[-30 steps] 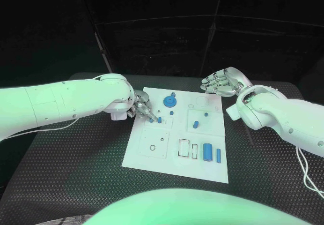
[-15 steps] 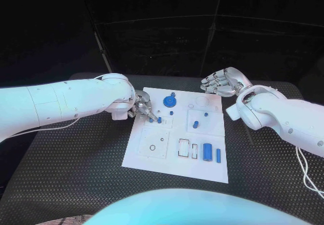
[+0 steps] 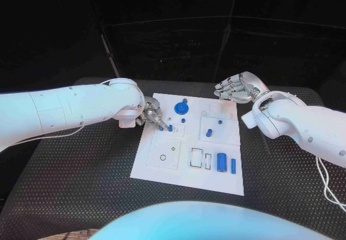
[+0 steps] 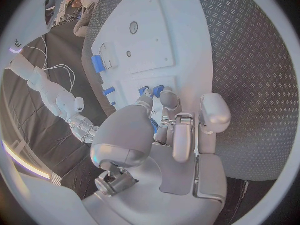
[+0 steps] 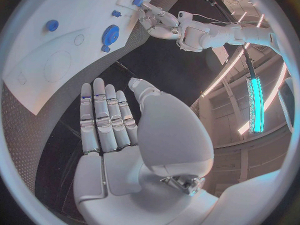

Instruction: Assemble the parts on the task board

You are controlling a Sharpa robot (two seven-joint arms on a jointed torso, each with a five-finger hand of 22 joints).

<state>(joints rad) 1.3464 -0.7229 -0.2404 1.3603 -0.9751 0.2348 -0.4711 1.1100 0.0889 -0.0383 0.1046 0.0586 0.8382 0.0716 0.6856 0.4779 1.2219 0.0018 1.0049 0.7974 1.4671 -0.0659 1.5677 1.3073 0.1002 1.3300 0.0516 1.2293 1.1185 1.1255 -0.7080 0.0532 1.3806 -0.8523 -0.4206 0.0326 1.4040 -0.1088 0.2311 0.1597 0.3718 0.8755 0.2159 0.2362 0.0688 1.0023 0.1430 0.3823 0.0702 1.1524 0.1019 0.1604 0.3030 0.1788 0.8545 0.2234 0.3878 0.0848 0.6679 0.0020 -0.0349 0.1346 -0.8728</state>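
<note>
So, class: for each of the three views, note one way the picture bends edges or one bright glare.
Head view: the flat white task board keeps straight edges. Left wrist view: fisheye curves the board's edges behind the silver left hand. Right wrist view: a bright turquoise light strip glares beyond the silver right hand.

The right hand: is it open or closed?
Open. The right hand holds nothing; its fingers lie straight, beyond the task board's far corner.

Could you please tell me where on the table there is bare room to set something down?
The black table lies bare left of the task board, below the left hand, and along the strip in front of the board. It is crowded at the board's far left corner, where that hand works among the blue parts.
</note>
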